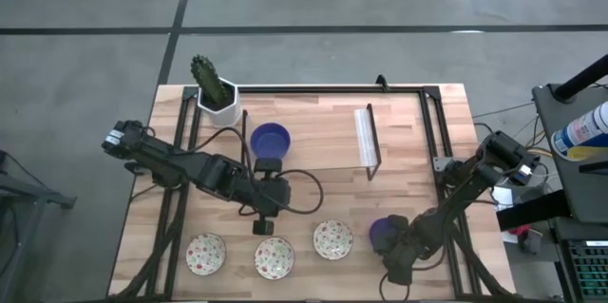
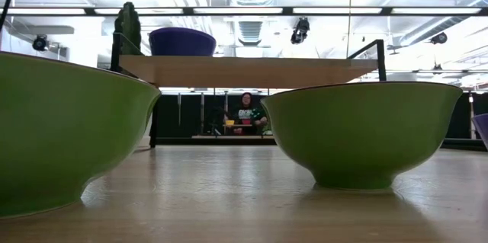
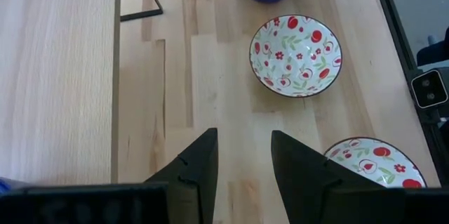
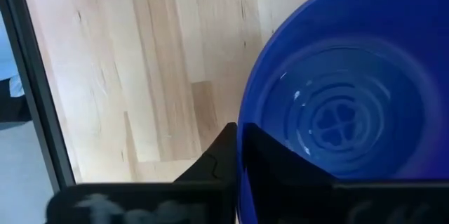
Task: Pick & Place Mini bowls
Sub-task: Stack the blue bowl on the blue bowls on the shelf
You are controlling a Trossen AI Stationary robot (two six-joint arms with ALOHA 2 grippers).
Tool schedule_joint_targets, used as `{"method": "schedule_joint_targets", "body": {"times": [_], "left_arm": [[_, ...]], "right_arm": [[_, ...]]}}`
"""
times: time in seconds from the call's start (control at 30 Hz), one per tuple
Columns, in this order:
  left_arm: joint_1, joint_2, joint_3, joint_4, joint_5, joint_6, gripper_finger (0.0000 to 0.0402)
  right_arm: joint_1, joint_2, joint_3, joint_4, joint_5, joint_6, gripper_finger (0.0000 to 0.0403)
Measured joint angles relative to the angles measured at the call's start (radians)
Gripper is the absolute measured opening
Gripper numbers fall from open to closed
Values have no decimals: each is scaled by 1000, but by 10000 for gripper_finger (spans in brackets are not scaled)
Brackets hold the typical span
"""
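Note:
Three cream mini bowls with a red-green pattern stand in a row near the table's near edge (image 1: 205, 253) (image 1: 274, 256) (image 1: 332, 238); the low view shows their green outsides (image 2: 366, 132). One blue mini bowl (image 1: 270, 139) stands on the raised wooden shelf (image 2: 244, 70). A second blue mini bowl (image 1: 383, 232) is at my right gripper (image 1: 394, 246), right of the row. My left gripper (image 3: 242, 161) is open, hovering above the table just beyond the middle patterned bowl (image 3: 372, 162), touching nothing. My right gripper holds the blue bowl by its rim (image 4: 242, 147), on the side toward the table's near right corner. One finger (image 4: 214, 164) is outside the wall and the other inside the bowl. Whether the bowl's base is on the table I cannot tell.
A white pot with a green cactus (image 1: 217, 94) stands at the far left corner, beside the black-framed shelf (image 1: 375, 142). Bare wood lies between the shelf and the bowl row. A person (image 2: 245, 113) sits in the room behind the table.

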Motion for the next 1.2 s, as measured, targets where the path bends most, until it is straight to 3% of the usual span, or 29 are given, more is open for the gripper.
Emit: {"method": "schedule_joint_targets", "body": {"times": [0.1,0.3,0.67,0.9,1.2], "left_arm": [[0,0,-3,12,6,34,126],[1,0,-10,125,135,157,126],[0,0,-14,348,350,392,126],[-2,0,-14,489,434,425,126],[-2,1,-13,585,465,461,126]], "right_arm": [[0,-6,34,-46,-5,-27,12],[-5,-14,199,-154,-10,-128,10],[-16,-22,508,-108,59,-527,8],[-31,-22,617,-64,52,-765,8],[-97,-22,712,-8,-120,-980,8]]}}
